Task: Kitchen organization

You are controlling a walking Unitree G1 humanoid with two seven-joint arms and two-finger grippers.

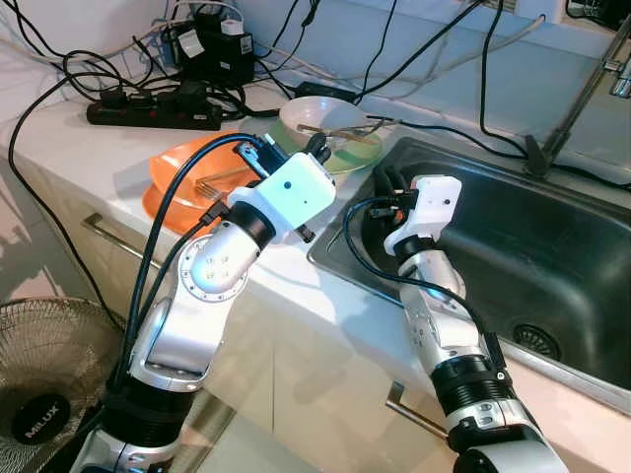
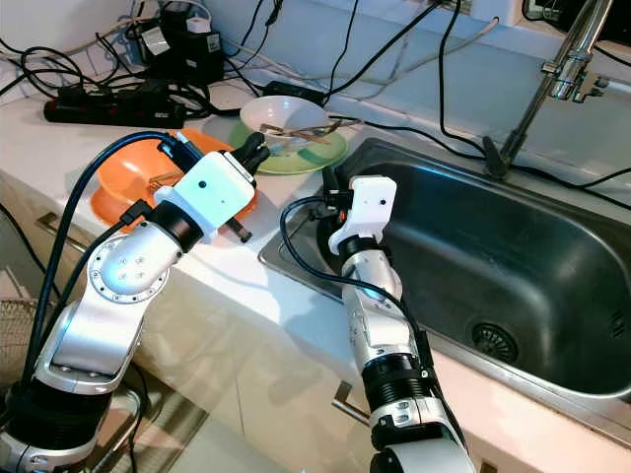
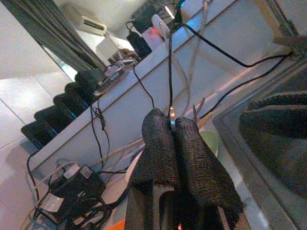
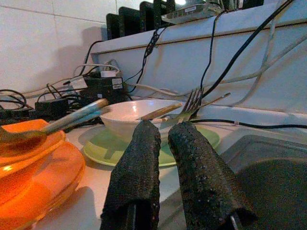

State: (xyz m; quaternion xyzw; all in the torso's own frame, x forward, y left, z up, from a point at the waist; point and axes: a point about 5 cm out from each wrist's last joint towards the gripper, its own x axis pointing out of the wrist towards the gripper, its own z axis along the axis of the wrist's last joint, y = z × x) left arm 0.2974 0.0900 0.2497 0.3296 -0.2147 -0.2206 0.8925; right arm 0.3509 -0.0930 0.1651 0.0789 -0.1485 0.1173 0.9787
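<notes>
dishes still stacked on the counter as i move my left arm by them and hold the right at the sink's edge.

from nine o'clock: orange bowl (image 1: 182, 182) with its fork, left gripper (image 3: 173, 139) pressed together, empty, white bowl (image 2: 284, 116) on green plate (image 2: 317, 154) at twelve, right gripper (image 4: 163, 139) narrowly parted, empty; sink (image 2: 513, 256) at three. sorting looks barely begun.
</notes>
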